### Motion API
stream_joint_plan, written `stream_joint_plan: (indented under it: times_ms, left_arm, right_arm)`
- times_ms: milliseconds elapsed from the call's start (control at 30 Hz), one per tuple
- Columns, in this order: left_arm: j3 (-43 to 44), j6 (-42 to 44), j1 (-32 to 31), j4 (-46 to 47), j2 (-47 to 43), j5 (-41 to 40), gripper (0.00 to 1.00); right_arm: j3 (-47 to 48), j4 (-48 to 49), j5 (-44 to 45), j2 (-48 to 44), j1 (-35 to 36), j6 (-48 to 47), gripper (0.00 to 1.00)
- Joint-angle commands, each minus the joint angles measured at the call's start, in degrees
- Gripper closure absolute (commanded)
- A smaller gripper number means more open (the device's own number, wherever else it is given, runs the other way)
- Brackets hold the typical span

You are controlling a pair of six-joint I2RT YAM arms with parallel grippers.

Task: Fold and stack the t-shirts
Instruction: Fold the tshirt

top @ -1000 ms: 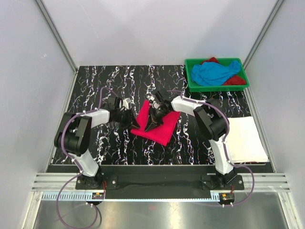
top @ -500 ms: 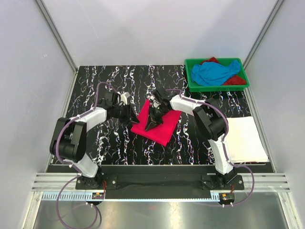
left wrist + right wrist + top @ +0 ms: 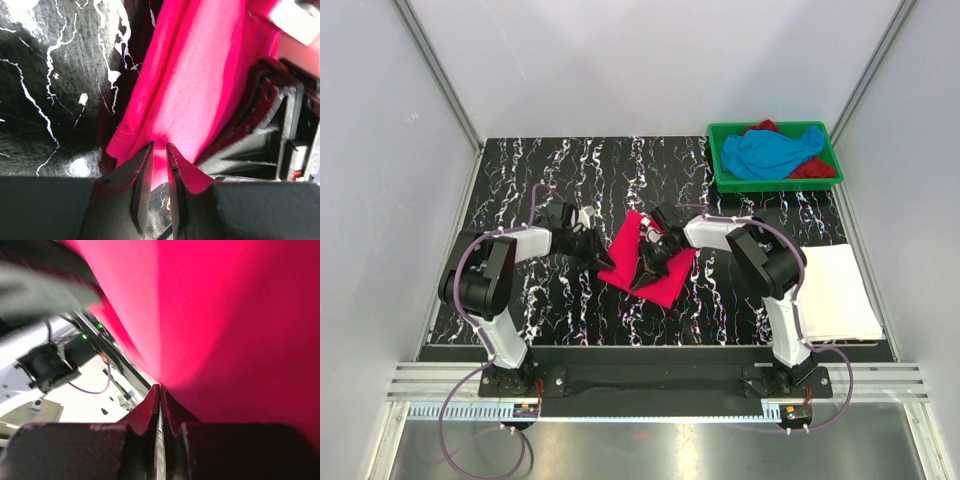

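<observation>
Pink shirt at mid-table, gripped at one point

Item 1. Hot pink t-shirt (image 3: 625, 248), partly folded, lying on the black marbled table (image 3: 570, 170) at its centre, between the two arms. Its left edge is raised slightly off the surface. The middle is bunched under the right arm's tool.

Item 2. Left gripper (image 3: 603, 254), low at the shirt's left edge. In the left wrist view the fingers (image 3: 142, 185) stand a narrow slit apart, with the pink hem (image 3: 150, 145) running down between them. The jaws are not yet closed on that hem.

Item 3. Right gripper (image 3: 644, 272), on the shirt's middle, angled towards the near edge of the table. In the right wrist view the fingertips (image 3: 152, 407) are pressed almost together. Pink cloth (image 3: 240, 315) rises from their tips and fills the frame above, so a thin layer is caught there. The black housing of this gripper shows just beside the cloth in the left wrist view (image 3: 280, 125).

Item 4. White t-shirt (image 3: 835, 290), folded flat, at the table's right edge beside the right arm, well apart from the pink one.

Item 5. Green tray (image 3: 775, 184), far right corner. It holds a crumpled sky blue t-shirt (image 3: 770, 152) lying on top of a dark red t-shirt (image 3: 815, 168).
</observation>
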Motion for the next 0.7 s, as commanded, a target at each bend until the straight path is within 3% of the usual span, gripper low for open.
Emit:
stream_joint_plan:
  times_ms: [0, 233, 333, 400, 667]
  left_arm:
    - [0.2, 2.0, 0.2, -0.6, -0.2, -5.1, 0.76]
    - [-1.1, -1.8, -0.1, -1.3, -10.7, -2.3, 0.73]
    - [2.0, -3.8, -0.1, 2.1, -10.8, 0.8, 0.69]
    - [4.4, -5.1, -0.1, 4.6, -6.9, 2.7, 0.69]
    - [17.1, -20.8, -0.5, 31.2, 14.1, 8.8, 0.70]
  right_arm:
    - [-5.5, -3.2, 2.5, -5.4, -0.9, -2.6, 0.91]
    - [-12.9, -3.0, 1.5, -17.2, -6.4, -2.0, 0.91]
    - [-13.4, -2.3, 0.8, -17.3, -10.7, -2.8, 0.91]
    - [-11.0, -3.4, -0.3, -15.7, -12.5, -4.4, 0.91]
    - [1.8, -4.6, -3.5, -4.0, -20.6, -6.5, 0.91]
